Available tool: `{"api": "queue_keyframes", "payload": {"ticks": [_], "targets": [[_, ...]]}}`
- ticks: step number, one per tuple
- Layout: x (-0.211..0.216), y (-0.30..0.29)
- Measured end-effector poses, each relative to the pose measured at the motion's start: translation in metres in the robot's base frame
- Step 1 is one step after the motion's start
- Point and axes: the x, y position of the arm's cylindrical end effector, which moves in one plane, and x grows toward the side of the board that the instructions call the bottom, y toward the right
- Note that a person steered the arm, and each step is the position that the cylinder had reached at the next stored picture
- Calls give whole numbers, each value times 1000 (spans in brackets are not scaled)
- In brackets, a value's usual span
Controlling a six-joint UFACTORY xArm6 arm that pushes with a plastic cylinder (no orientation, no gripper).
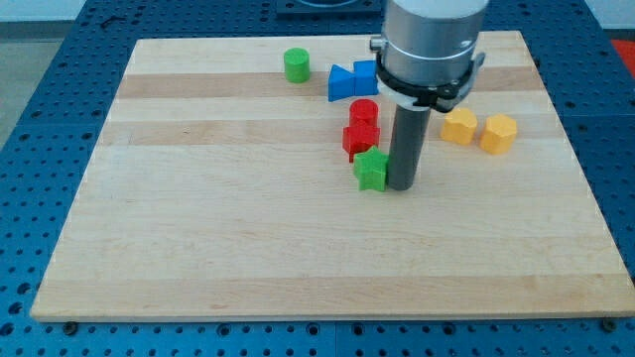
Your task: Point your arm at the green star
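The green star [371, 171] lies near the middle of the wooden board [198, 228]. My tip [402, 185] rests on the board right beside it, at the star's right side, touching or almost touching it. The dark rod rises from there to the grey arm body at the view's top.
A red star [359, 140] and a red cylinder [363, 112] sit just above the green star. A blue triangle [341, 83] and a blue cube [365, 76] lie above those. A green cylinder [296, 65] is at top centre-left. Two yellow blocks [458, 126] [498, 133] sit at the right.
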Motion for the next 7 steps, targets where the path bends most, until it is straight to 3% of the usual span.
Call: {"api": "queue_keyframes", "payload": {"ticks": [2,4,6,7], "targets": [[0,-22],[42,-39],[40,-75],[19,-81]]}}
